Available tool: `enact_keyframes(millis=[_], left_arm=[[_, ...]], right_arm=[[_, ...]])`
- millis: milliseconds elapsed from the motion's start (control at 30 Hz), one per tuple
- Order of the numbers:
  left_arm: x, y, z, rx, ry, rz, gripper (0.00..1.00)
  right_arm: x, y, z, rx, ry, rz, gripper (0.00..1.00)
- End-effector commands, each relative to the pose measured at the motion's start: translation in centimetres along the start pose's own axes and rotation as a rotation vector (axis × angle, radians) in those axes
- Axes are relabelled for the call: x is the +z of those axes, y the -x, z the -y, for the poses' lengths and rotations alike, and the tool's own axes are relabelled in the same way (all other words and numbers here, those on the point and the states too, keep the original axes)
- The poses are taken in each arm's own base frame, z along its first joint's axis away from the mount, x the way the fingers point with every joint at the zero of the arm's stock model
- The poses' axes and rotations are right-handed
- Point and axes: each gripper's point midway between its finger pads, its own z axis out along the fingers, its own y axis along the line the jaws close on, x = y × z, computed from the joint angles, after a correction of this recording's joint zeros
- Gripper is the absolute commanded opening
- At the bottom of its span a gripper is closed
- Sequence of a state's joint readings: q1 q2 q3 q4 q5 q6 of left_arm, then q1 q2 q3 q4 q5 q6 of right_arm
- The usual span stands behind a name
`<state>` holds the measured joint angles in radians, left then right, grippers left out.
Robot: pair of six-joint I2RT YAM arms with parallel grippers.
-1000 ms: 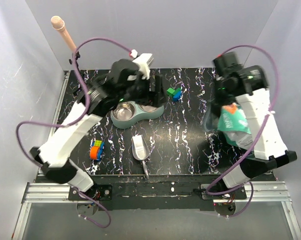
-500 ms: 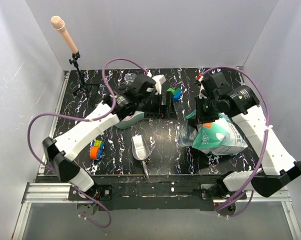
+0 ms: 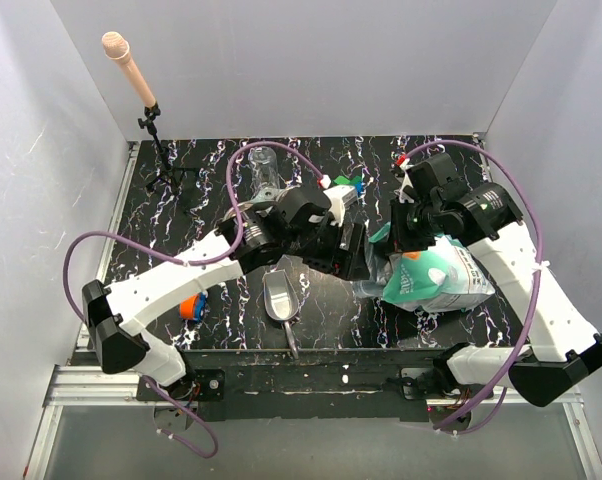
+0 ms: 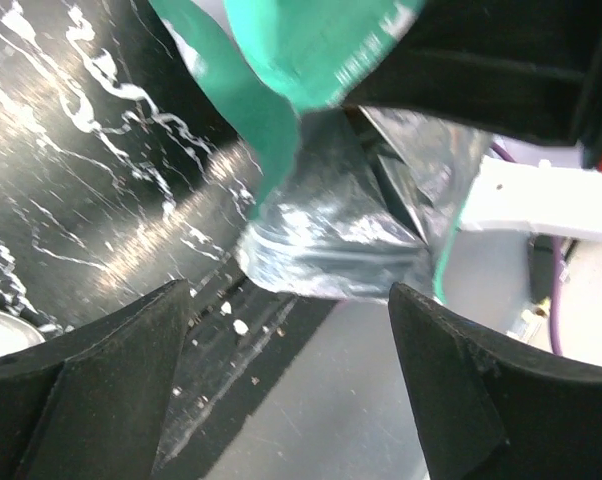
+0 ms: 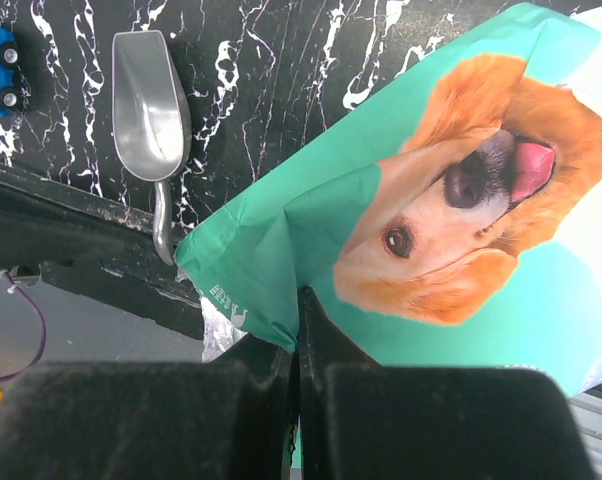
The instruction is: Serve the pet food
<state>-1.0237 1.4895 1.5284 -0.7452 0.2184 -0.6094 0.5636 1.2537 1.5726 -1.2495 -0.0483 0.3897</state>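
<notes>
The teal-and-white dog-print bag (image 3: 436, 280) lies tilted at the right of the table, its silver-lined mouth (image 4: 331, 235) pointing left. My right gripper (image 3: 399, 240) is shut on a teal fold at the bag's top edge (image 5: 281, 290). My left gripper (image 3: 353, 255) is open and empty, its jaws (image 4: 291, 400) spread wide just short of the bag's mouth. The pet food is hidden; no kibble shows. The metal scoop (image 3: 279, 297) lies empty on the table near the front edge and also shows in the right wrist view (image 5: 151, 110).
Green and blue blocks (image 3: 353, 185) sit behind my left gripper. A clear cup (image 3: 264, 165) stands at the back. A toy car (image 3: 189, 305) lies at the front left. A microphone stand (image 3: 146, 105) rises at the back left. The bowl is hidden under my left arm.
My right gripper has carried the bag left and down toward the table's middle. My left gripper has swung right, away from the bowl, up to the bag's mouth.
</notes>
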Motion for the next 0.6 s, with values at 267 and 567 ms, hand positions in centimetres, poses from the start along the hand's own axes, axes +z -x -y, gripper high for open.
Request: enact_keyframes(millis=[267,567], left_arm=[[3.9,3.3,-1.2,0.097,0.017,0.126,0.85],[5.7,4.8,-5.2,0.112,0.266,0.107,0.41]], right_arm=[[-3.0,0.2,-2.3,0.091,0.115,0.077,0.01],[-4.4,0.7,-1.2,0.101,0.044,0.103,0.01]])
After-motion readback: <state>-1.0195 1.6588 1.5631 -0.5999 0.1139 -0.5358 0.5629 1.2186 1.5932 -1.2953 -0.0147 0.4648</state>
